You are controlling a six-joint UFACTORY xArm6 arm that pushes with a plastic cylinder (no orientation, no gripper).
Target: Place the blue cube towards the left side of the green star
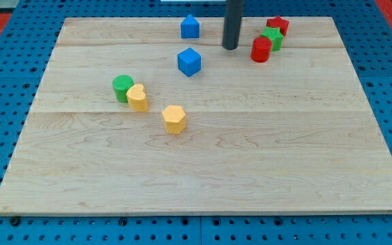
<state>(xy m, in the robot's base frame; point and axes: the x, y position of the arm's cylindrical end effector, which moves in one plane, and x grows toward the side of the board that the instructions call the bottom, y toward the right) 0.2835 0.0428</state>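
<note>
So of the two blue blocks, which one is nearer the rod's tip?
The lower one, the blue cube, sits slightly closer to my tip. The blue house-shaped block lies higher, by the board's top edge.

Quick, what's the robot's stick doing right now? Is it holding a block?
My tip: holding nothing, touching no block; it sits between the blue cube and the red cylinder.
</note>
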